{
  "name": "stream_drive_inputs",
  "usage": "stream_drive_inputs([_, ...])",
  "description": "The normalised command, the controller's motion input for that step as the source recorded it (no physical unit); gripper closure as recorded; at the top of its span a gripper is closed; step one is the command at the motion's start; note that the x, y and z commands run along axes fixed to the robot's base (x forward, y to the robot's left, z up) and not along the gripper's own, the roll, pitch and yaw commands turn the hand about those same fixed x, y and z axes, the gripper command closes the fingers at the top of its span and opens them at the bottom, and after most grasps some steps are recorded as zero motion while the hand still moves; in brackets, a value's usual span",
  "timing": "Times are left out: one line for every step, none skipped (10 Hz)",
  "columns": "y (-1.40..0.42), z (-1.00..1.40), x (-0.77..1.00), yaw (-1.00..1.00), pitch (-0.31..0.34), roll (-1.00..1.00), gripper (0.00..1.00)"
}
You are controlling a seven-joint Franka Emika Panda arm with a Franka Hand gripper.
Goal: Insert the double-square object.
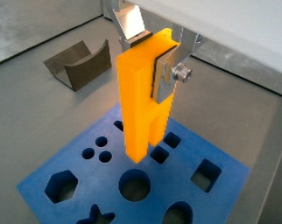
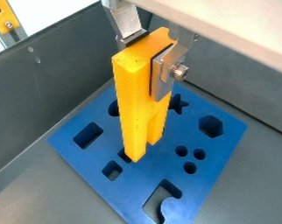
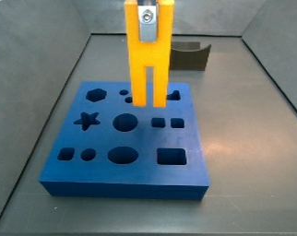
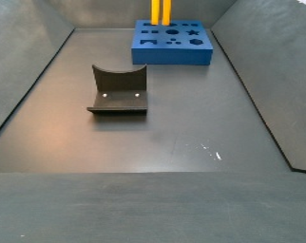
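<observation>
1. Gripping item: the gripper (image 1: pixel 155 63) stands above the blue block, its silver fingers (image 2: pixel 169 66) clenched on the upper end of the yellow-orange bar (image 3: pixel 148 57). Holding it by the top leaves the lower end free to go into a hole.

2. Yellow-orange bar, the double-square object: held upright, prongs pointing down. In a side view the two square prongs (image 3: pixel 148 88) hang in the air above the block's top face; their tips have not entered the holes. Upright carriage suits a straight downward push.

3. Blue block (image 3: pixel 120 177): flat on the floor of the bin, top face cut with holes of many shapes, among them a star (image 3: pixel 86 119), a hexagon (image 3: pixel 97 93), round holes and squares. A pair of small square holes (image 3: pixel 167 122) shows nearer the front; that pair lies apart from the prongs.

4. Dark grey curved block (image 4: pixel 119 90): resting on the floor, well apart from the blue block, untouched and no part of this step.

5. Status, as judged: insertion not yet begun; all of the bar's length stands above the block, so the push down is not yet done.
</observation>
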Motion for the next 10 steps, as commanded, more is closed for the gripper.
stream_drive_inputs([-0.12, -0.04, 0.42, -0.01, 0.139, 0.08, 1.0])
stream_drive_inputs([-0.19, -0.1, 0.68, 0.0, 0.146, 0.18, 1.0])
stream_drive_inputs([-0.29, -0.06, 0.9, 0.0, 0.2, 0.22, 1.0])
stream_drive_inputs([-0.32, -0.01, 0.88, 0.0, 0.213, 0.18, 1.0])
stream_drive_inputs([-0.27, 0.0, 0.8, 0.0, 0.211, 0.14, 1.0])
stream_drive_inputs([-0.19, 0.0, 0.74, 0.0, 0.206, 0.15, 1.0])
stream_drive_inputs([0.0, -0.03, 0.74, -0.03, 0.181, 0.17, 1.0])
stream_drive_inputs([0.0, 0.0, 0.81, 0.0, 0.149, 0.16, 1.0])
stream_drive_inputs([0.0, 0.0, 0.83, 0.02, 0.121, 0.15, 1.0])
stream_drive_inputs([0.0, 0.0, 0.8, 0.02, 0.099, 0.14, 1.0])
